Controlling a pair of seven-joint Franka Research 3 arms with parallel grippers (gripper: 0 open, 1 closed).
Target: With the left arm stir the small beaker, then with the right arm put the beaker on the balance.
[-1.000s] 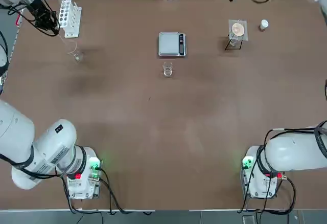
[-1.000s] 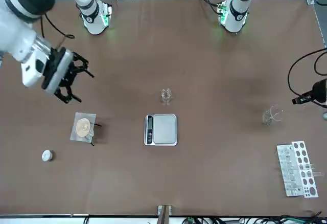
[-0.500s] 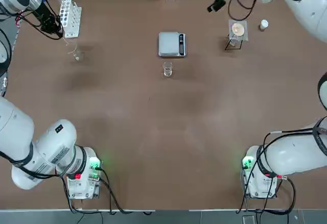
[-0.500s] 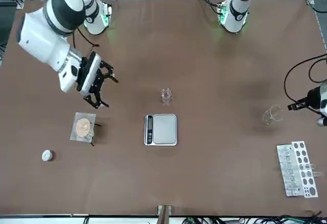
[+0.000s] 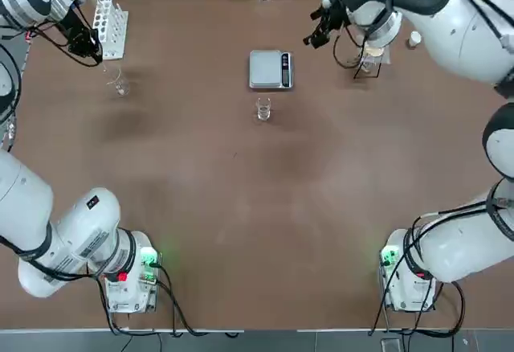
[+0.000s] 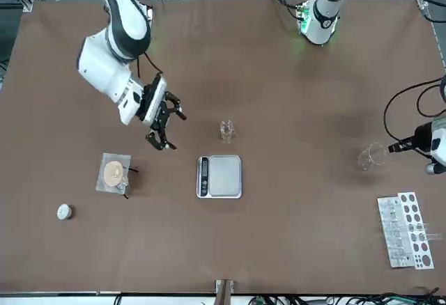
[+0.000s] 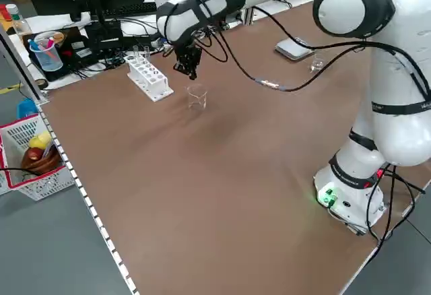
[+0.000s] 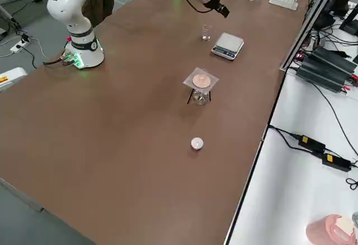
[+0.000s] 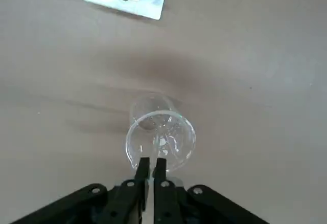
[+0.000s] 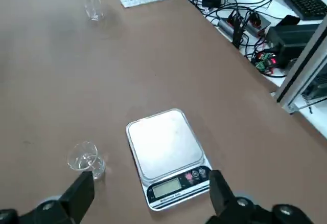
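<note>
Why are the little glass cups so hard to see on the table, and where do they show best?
Top view: the tiny clear glass beaker near the silver-grey scale almost melts into the brown table. Left wrist view: the other clear beaker shows sharply, with glinting rim.

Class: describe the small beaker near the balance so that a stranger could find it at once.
Find the silver-grey balance at mid-table. Just beside it, on the robot's side, stands a tiny clear glass beaker, alone on bare table. The other clear beaker is bigger and stands far off by the white test-tube rack.

Clear glossy glass small beaker (image 5: 263,109), brushed-metal platter on the balance (image 5: 270,69), matt brown table (image 5: 257,207).
</note>
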